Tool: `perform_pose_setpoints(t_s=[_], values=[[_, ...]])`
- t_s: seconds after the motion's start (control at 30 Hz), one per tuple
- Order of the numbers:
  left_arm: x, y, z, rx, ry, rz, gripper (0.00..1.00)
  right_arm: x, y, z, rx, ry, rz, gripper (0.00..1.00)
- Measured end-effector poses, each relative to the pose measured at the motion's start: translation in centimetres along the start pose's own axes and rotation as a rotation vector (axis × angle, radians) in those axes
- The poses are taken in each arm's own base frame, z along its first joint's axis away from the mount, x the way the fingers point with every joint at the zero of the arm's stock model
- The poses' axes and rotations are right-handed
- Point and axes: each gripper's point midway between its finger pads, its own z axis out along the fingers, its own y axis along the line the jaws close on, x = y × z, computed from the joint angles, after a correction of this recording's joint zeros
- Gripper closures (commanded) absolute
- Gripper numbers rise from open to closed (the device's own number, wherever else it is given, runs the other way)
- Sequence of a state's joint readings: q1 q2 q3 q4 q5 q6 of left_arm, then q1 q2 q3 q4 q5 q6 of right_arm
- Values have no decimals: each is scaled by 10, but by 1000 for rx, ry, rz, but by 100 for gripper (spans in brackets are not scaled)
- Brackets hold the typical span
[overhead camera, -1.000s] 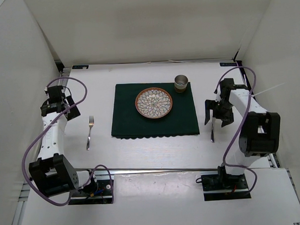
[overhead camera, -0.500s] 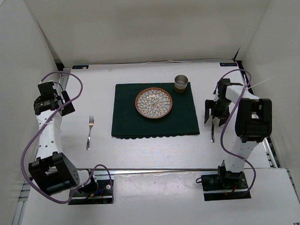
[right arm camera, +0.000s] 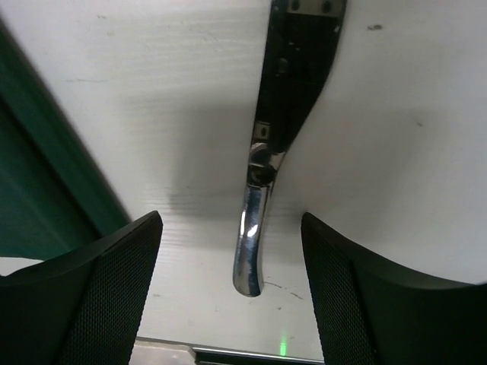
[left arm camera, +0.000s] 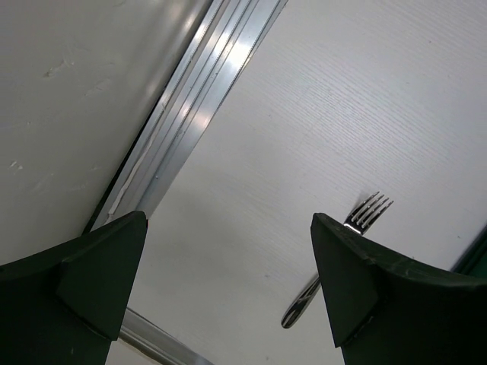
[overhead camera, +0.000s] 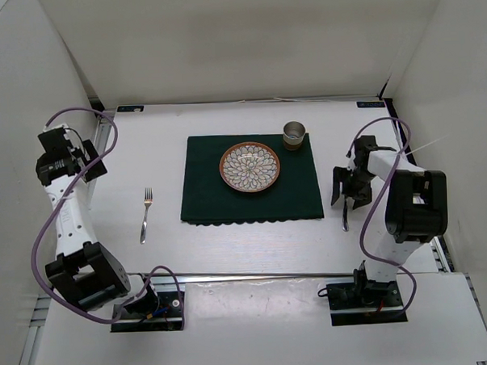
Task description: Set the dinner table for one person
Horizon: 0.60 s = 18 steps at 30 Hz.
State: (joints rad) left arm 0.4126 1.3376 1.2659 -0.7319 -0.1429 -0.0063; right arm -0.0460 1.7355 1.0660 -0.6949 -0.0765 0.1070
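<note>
The big white counter (overhead camera: 230,248) takes up most of the view. A green mat (overhead camera: 203,192) lies in the middle of it. A plate (overhead camera: 250,167) with a flower pattern sits on the mat. A small cup (overhead camera: 295,135) stands near the mat's far right corner. A fork (overhead camera: 145,213) lies on the counter to the left of the mat, a little apart from it.

The right claw (right arm camera: 230,220) hangs low over a thing that looks like a knife (right arm camera: 249,251). The claw is wide and holds nothing. It has one finger on each side of the shiny handle. The knife lies flat on the counter, just right of the mat.

I think the step now is about the knife. It seems to be in a good spot for a grab, lying about the same way as the mat's right edge. So the best move is to close the right claw on the knife. If the knife does need fixing, a grab on the handle would be better than a soft push.

The left claw (left arm camera: 228,220) is over by the left wall, well away from the mat. It is wide too and holds nothing. I think it has no job near the fork right now.
</note>
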Motion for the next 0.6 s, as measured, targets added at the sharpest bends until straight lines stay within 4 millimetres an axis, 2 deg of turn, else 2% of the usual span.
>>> perform_pose_setpoints(t_s=[0.27, 0.47, 0.57, 0.6], values=[[-3, 13, 0, 11, -5, -41, 0, 8, -32, 0, 164, -17, -24, 26], [-6, 21, -6, 12, -23, -63, 0, 9, -35, -1, 168, -23, -9, 27], [-7, 21, -8, 15, -30, -64, 0, 9, -32, 0, 167, -22, -14, 33], [-7, 20, -8, 15, -30, -64, 0, 9, -31, 0, 167, -22, -18, 43]])
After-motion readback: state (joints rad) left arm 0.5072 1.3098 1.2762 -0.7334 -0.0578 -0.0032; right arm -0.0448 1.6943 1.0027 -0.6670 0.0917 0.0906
